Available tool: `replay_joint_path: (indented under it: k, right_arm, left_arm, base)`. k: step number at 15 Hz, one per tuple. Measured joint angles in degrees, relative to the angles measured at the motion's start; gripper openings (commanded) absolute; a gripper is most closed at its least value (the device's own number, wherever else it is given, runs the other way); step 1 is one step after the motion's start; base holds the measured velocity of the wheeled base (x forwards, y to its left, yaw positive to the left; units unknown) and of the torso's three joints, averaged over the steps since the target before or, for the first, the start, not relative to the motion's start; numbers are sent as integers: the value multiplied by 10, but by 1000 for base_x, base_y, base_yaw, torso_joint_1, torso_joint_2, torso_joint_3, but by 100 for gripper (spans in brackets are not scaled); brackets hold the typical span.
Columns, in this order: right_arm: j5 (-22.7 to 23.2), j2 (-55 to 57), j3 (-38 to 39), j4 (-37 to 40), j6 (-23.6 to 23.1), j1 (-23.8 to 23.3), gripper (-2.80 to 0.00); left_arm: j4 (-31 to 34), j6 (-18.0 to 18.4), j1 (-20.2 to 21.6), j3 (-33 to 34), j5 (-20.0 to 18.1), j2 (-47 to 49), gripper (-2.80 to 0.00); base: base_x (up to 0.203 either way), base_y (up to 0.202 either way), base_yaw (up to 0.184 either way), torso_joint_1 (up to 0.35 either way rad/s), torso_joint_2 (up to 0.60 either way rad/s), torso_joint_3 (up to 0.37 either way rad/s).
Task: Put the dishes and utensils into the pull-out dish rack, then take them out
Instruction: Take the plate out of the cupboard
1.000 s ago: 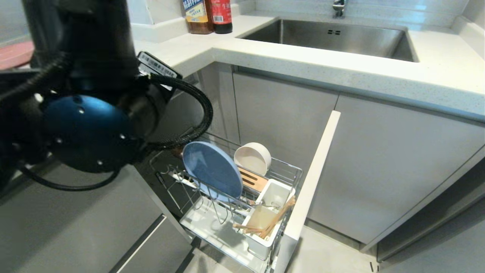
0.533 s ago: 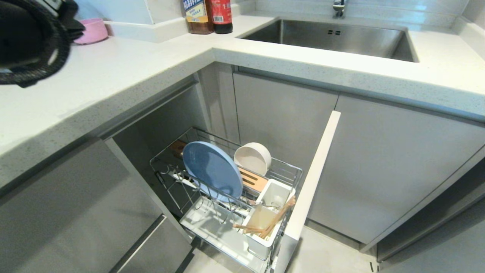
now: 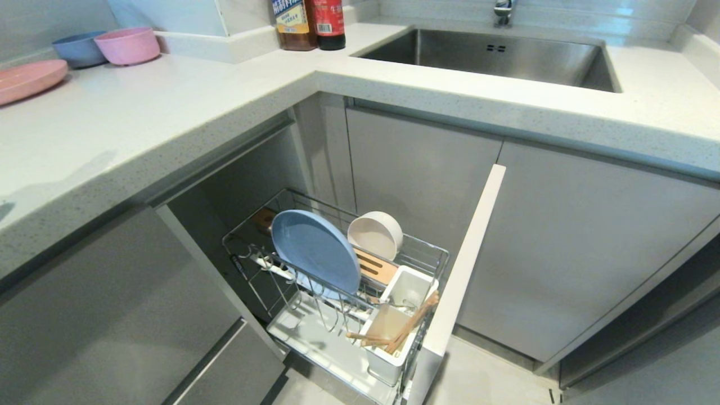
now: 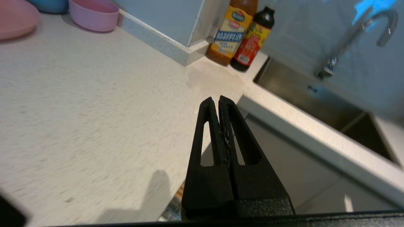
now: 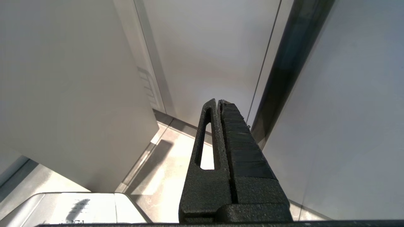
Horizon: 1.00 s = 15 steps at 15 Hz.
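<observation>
The pull-out dish rack stands drawn out below the counter, its pale front panel on the right. A light-blue plate stands on edge in its wires, and an off-white bowl leans behind it. Wooden chopsticks lie in the white utensil holder; fork and spoon are hard to make out there. My left gripper is shut and empty, held above the counter's edge, outside the head view. My right gripper is shut and empty, low beside cabinet fronts.
On the white counter at the far left sit a pink plate, a pink bowl and a blue bowl. Two sauce bottles stand by the steel sink with its tap.
My left arm, which filled the left of the head view, has swung up and away to the left and left that view. The rack and its contents have not moved.
</observation>
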Motion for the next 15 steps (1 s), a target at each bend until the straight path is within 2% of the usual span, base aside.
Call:
replay_joint_path:
  k: [2, 4, 7, 10, 15]
  right_arm:
    - [0, 0, 0, 0, 0, 0, -280]
    - [0, 0, 0, 0, 0, 0, -280]
    - [0, 0, 0, 0, 0, 0, -280]
    - [0, 0, 0, 0, 0, 0, -280]
    - [0, 0, 0, 0, 0, 0, -280]
  left_arm:
    - [54, 41, 45, 39, -81, -74, -280]
    - [88, 92, 75, 106, -132, -152, -280]
    - [101, 133, 112, 227, -158, -265, -280]
    - [103, 144, 134, 355, -182, -374, -280]
    - [83, 160, 155, 511, -219, -521, -280]
  base:
    - [0, 0, 0, 0, 0, 0]
    - [0, 0, 0, 0, 0, 0]
    - [0, 0, 0, 0, 0, 0]
    - [0, 0, 0, 0, 0, 0]
    - [0, 0, 0, 0, 0, 0]
